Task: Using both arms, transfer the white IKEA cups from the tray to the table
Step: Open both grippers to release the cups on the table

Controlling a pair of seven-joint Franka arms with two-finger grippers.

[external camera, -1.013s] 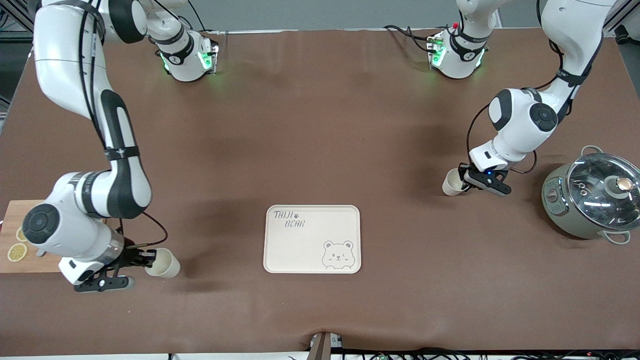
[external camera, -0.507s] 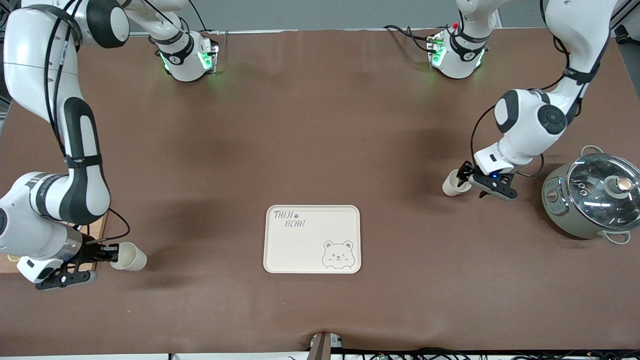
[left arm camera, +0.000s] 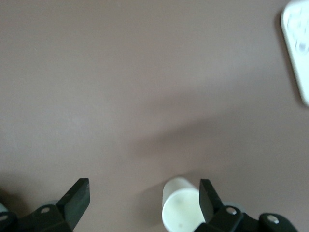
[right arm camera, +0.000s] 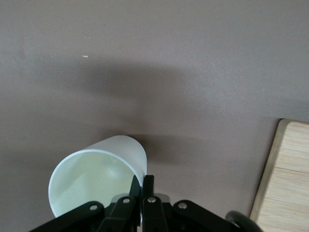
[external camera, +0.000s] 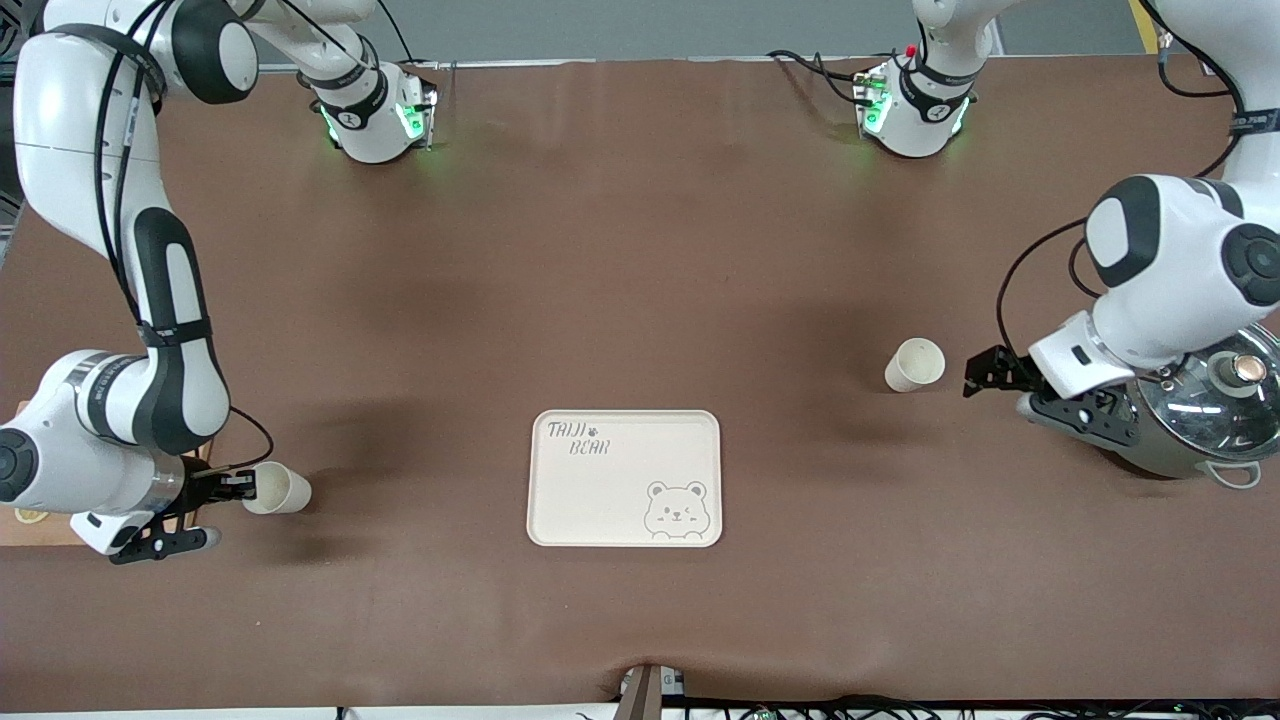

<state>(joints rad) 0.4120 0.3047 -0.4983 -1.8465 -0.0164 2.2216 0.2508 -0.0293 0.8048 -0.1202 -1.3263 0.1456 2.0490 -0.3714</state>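
Nearest the front camera lies the tray point(external camera: 624, 478), cream with a bear drawing, flat on the brown table point(external camera: 640, 300) about midway between the two arms' ends.

Toward the right arm's end, at about the same depth as the tray, the right gripper point(external camera: 240, 487) is pinched on the rim of one cup point(external camera: 277, 488). The right wrist view confirms it: the fingers point(right arm camera: 145, 191) are together on the cup wall point(right arm camera: 96, 181), one inside the rim and one outside, and the cup tilts with its mouth toward the camera. Whether its base touches the table cannot be told. Beside the right arm, at the table edge, lies a wooden board point(external camera: 20, 520) with a lemon slice point(external camera: 30, 516) partly showing on it.

Farther from the camera, toward the left arm's end, the second cup point(external camera: 914, 365) stands upright on the table, free of any contact. The left gripper point(external camera: 985, 372) is well above it, apart from it, with its jaws spread wide. In the left wrist view the two fingers point(left arm camera: 77, 195) show well apart and the cup point(left arm camera: 182, 205) sits low between them, close to one finger and not gripped. A corner of the tray point(left arm camera: 297, 48) shows at the edge of that view.

A pot point(external camera: 1195, 415) with a glass lid stands near the left arm's end, partly covered by the left arm's wrist.
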